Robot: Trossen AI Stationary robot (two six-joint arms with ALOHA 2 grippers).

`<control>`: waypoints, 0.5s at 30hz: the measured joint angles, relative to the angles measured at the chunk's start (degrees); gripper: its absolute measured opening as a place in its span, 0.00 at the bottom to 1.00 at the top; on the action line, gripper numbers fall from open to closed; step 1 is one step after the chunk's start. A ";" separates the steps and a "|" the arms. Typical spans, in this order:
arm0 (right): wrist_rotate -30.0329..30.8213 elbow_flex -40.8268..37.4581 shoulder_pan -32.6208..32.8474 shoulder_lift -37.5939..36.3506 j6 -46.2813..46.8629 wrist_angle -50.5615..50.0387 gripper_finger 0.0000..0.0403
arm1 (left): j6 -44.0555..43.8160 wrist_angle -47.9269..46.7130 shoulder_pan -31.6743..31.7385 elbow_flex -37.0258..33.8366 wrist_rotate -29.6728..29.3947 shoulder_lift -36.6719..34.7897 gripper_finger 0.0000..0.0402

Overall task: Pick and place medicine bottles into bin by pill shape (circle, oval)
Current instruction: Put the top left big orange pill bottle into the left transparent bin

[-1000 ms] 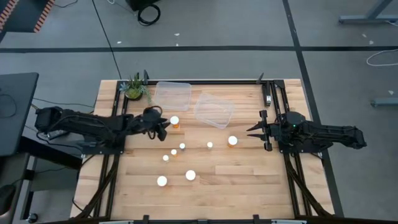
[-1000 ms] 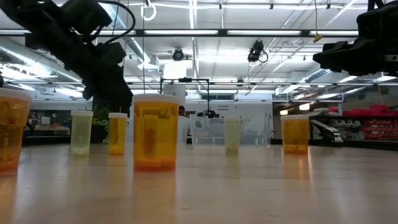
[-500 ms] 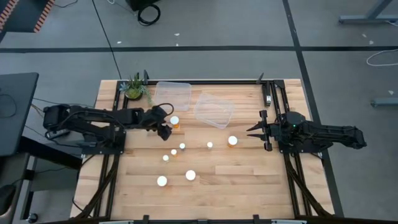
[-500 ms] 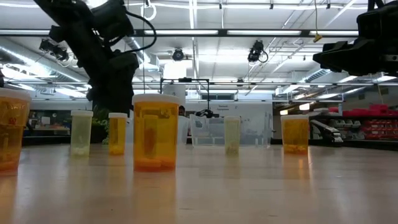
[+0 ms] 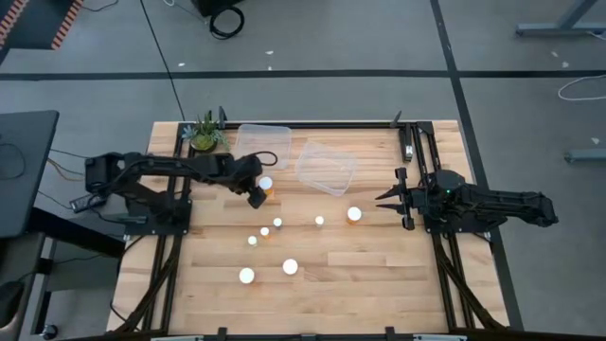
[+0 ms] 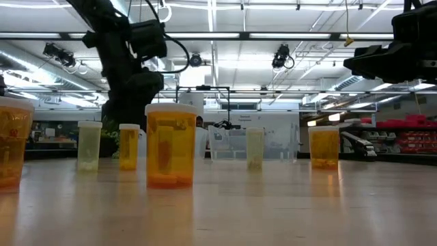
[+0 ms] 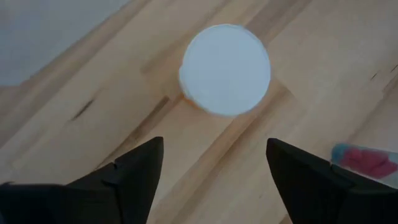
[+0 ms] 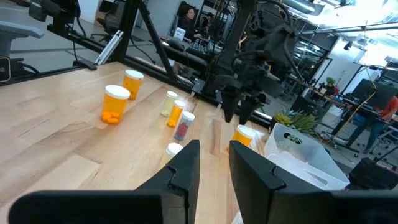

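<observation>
Since earlier, left claw (image 5: 256, 196) has turned and lowered beside the bottle (image 7: 225, 70), jaws wide, empty; next it must descend and close.

counter (image 5: 379, 275): light wood planks, dark frame rails along both sides | medicine bottles (image 5: 290, 267): white-capped, standing apart mid-counter, one just beside the left arm's fingers (image 7: 134, 171) | two clear bins (image 5: 326, 167): just beyond those fingers | potted plant (image 5: 204, 132): far corner
</observation>
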 joint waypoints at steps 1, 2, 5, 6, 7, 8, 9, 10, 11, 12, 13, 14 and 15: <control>-0.02 0.00 0.00 -0.01 0.02 0.00 0.23 | 0.40 -1.18 0.43 0.76 0.59 0.72 0.74; 0.00 0.00 0.00 -0.02 0.00 0.00 0.23 | 0.71 -1.86 0.69 1.60 0.91 1.51 0.74; -0.02 0.00 0.00 -0.02 0.01 0.02 0.23 | 1.80 -3.98 1.73 3.54 2.09 3.69 0.74; -0.01 0.00 0.00 0.00 0.00 0.03 0.23 | 2.01 -4.11 2.03 4.07 2.60 4.33 0.74; -0.02 0.00 0.00 -0.01 0.01 0.06 0.23 | 2.30 -4.81 2.37 4.58 2.89 5.00 0.74; -0.02 0.00 0.00 -0.01 0.02 0.06 0.23 | 2.68 -5.20 2.53 5.38 3.08 5.77 0.74; -0.02 -0.01 0.00 0.00 0.02 0.05 0.23 | 3.26 -5.07 2.90 5.99 3.49 6.25 0.74; -0.02 0.00 0.00 0.00 0.02 0.09 0.23 | 3.64 -5.75 3.18 6.49 3.69 6.77 0.74; -0.02 -0.02 0.00 0.00 0.00 0.06 0.23 | 3.87 -6.03 3.33 7.16 3.75 7.49 0.74; -0.02 0.00 0.00 0.05 0.01 0.04 0.23 | 4.02 -5.64 3.55 7.64 3.98 8.01 0.74; -0.02 -0.01 0.00 0.05 0.00 0.08 0.23 | 4.54 -6.04 3.83 7.93 4.16 8.38 0.74; -0.02 0.00 0.00 0.17 0.02 0.07 0.23 | 4.85 -6.47 3.99 8.52 4.29 8.90 0.74; 0.03 0.00 0.00 0.26 0.02 0.06 0.23 | 5.00 -6.24 4.20 9.24 4.47 9.45 0.74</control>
